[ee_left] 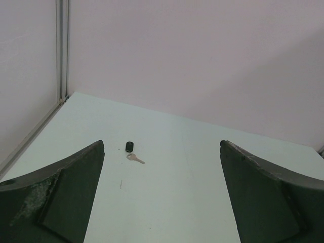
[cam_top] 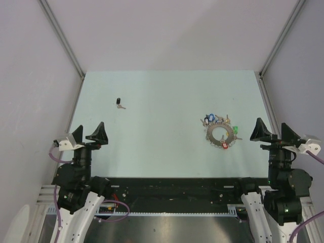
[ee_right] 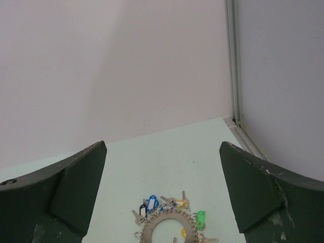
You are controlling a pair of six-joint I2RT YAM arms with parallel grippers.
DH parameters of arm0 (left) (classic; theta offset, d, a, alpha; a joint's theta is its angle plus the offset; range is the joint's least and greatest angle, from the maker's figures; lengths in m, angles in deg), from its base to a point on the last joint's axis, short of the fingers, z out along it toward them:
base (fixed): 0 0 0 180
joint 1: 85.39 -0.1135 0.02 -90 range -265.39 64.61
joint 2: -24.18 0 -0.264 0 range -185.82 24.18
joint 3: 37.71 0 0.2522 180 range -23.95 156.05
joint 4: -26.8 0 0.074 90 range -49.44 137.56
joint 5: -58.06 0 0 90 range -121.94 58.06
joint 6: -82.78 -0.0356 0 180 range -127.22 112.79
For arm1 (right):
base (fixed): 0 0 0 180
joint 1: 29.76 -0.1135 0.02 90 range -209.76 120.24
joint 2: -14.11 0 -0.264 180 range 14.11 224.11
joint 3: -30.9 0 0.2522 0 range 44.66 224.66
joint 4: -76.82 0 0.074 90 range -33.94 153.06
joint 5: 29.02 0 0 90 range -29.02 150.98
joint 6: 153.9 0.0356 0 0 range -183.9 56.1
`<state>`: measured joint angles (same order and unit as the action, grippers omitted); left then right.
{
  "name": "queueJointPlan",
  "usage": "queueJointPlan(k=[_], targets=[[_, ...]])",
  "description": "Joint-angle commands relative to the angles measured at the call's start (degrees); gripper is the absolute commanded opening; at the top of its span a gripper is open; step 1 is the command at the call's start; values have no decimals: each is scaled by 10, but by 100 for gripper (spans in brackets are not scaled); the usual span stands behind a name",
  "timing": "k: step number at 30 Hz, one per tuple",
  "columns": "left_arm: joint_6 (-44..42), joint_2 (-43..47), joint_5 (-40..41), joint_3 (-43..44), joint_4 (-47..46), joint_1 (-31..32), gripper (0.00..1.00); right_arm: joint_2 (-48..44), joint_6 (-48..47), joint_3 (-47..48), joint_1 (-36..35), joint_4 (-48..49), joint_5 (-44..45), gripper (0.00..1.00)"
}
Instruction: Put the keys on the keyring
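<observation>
The keyring (cam_top: 210, 134) lies flat on the pale table at the centre right, a wide silver ring fringed with small keys (cam_top: 215, 119) and coloured tags. In the right wrist view the keyring (ee_right: 170, 215) sits low between the fingers, with blue (ee_right: 152, 201), yellow and green (ee_right: 200, 218) tags. A loose silver key (cam_top: 121, 107) with a small black piece beside it lies at the far left, and the left wrist view also shows this key (ee_left: 134, 158). My left gripper (cam_top: 88, 134) (ee_left: 162, 147) and right gripper (cam_top: 275, 130) (ee_right: 163, 147) are open and hold nothing. Both are near the front edge.
Pale enclosure walls surround the table on three sides, with aluminium posts (cam_top: 61, 38) (cam_top: 283, 38) at the back corners. A red tag (cam_top: 224, 145) lies at the keyring's near side. The arm bases and cables sit along the front edge.
</observation>
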<state>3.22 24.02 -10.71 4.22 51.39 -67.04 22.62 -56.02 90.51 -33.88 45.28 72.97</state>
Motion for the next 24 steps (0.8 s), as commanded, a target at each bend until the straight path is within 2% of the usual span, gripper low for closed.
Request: queueJointPlan(k=[1, 7, 24], targets=[[-1, 80, 22, 0, -12, -5, 100, -33, -70, -18, -41, -55, 57, 100], [21, 71, 25, -7, -27, -5, 100, -66, -77, -66, -102, -50, 139, 100], [0, 25, 23, 1, -17, -8, 100, -68, -66, -69, -153, -69, 194, 100]])
